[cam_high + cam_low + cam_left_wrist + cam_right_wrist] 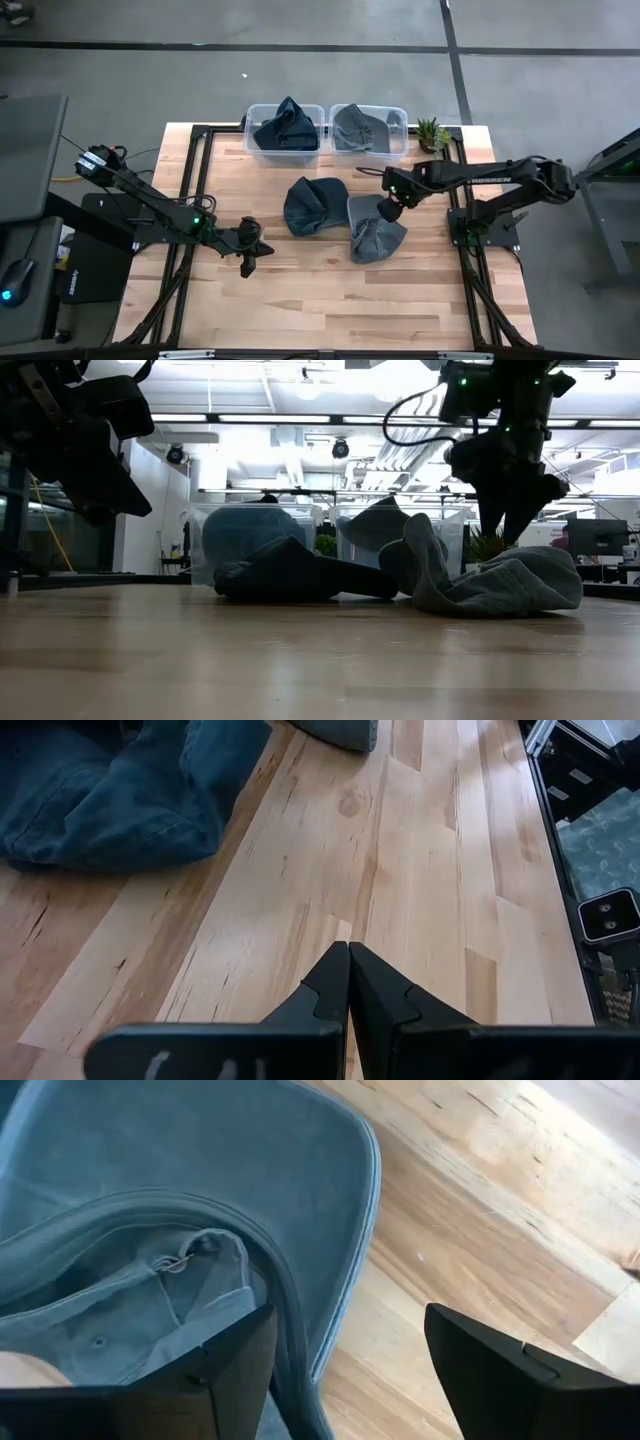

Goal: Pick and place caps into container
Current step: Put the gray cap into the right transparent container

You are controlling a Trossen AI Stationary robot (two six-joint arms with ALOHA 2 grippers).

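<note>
A dark slate-blue cap (312,205) and a lighter grey cap (375,234) lie on the wooden table, side by side. Another dark cap (285,128) sits in the left clear bin (252,115), and another grey cap (362,128) in the right clear bin (400,118). My right gripper (388,208) is open just over the grey cap's brim (300,1190); one finger (225,1370) stands over the crown side and the other (500,1370) over bare wood. My left gripper (250,250) is shut and empty over bare table, to the left of the dark cap (110,790). My right gripper comes at the grey cap from above with its fingers either side of the brim's edge (345,1310). I cannot tell whether a finger touches the cloth. The cap lies on the table (500,585).
The two bins stand side by side at the table's far edge. A small potted plant (432,133) stands right of them. A black frame (460,215) runs along the table's sides. Bare wood (330,300) lies toward the near edge.
</note>
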